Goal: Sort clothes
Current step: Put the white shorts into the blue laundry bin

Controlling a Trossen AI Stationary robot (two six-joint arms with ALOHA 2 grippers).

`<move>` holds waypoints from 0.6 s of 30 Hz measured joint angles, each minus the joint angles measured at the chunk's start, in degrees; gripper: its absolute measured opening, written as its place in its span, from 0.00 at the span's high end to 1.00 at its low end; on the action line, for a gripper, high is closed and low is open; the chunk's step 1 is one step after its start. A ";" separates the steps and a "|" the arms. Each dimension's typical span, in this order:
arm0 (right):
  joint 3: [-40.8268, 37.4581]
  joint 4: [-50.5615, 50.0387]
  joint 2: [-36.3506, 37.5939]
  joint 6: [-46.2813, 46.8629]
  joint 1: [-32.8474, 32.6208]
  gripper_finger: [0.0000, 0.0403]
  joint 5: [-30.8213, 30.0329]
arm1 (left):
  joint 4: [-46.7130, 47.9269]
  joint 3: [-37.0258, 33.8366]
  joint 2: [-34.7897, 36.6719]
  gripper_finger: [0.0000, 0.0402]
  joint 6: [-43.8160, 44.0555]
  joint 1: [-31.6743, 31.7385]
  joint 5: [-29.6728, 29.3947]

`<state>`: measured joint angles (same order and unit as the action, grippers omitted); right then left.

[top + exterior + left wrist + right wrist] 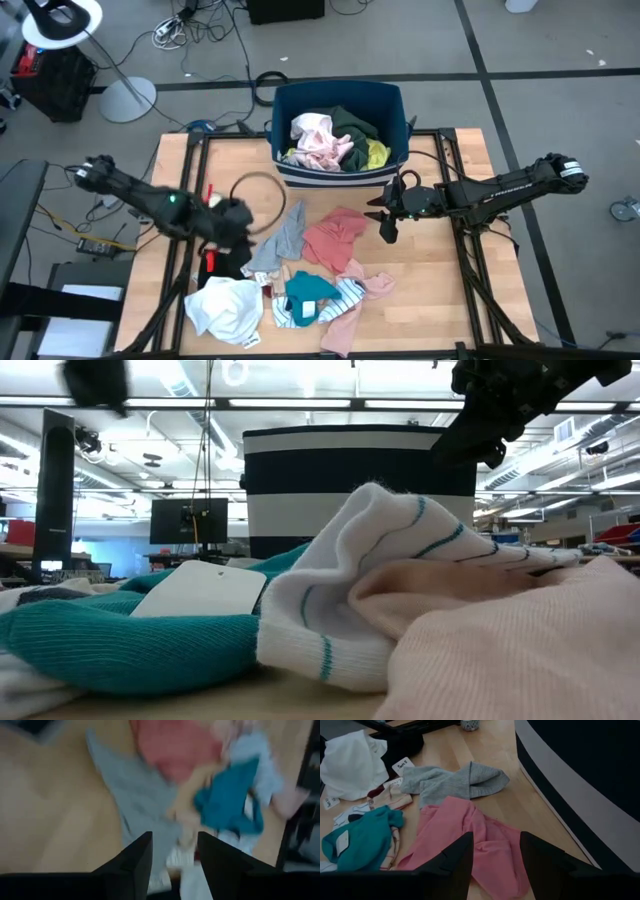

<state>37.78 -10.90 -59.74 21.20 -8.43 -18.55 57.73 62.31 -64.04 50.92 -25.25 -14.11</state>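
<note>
Several clothes lie loose on the wooden table: a grey garment [284, 234], a coral pink one [335, 238], a teal one [308, 289], a white one [225, 306], a striped one [340, 300] and a pale pink one [358, 305]. The dark blue bin [340, 100] at the far edge holds pink-white, dark green and yellow clothes. My left gripper [245, 232] is open over the grey garment's left side [145, 800]. My right gripper [385, 222] is open above the coral pink garment [470, 835], just in front of the bin.
A black cable loop [258, 196] and a small red thing [210, 192] are part of my left arm. The bin's striped wall [580, 795] stands close beside my right gripper. Bare wood shows at the table's right [440, 290].
</note>
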 joint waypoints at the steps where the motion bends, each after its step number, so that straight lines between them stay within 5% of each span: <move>1: 0.00 0.00 0.00 0.15 0.00 0.59 0.00 | -0.04 -1.18 -0.04 0.60 2.30 -1.75 0.47; 8: 0.00 0.03 -0.01 0.34 0.00 0.59 0.02 | -3.83 -8.70 -0.07 0.60 14.03 -10.34 3.50; 18: 0.00 0.06 0.00 1.43 0.00 0.59 0.25 | -16.40 -17.69 -0.15 0.59 17.39 -13.03 6.65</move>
<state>37.78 -10.84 -59.74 22.63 -8.43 -18.30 41.33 44.62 -64.20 68.31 -38.28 -7.47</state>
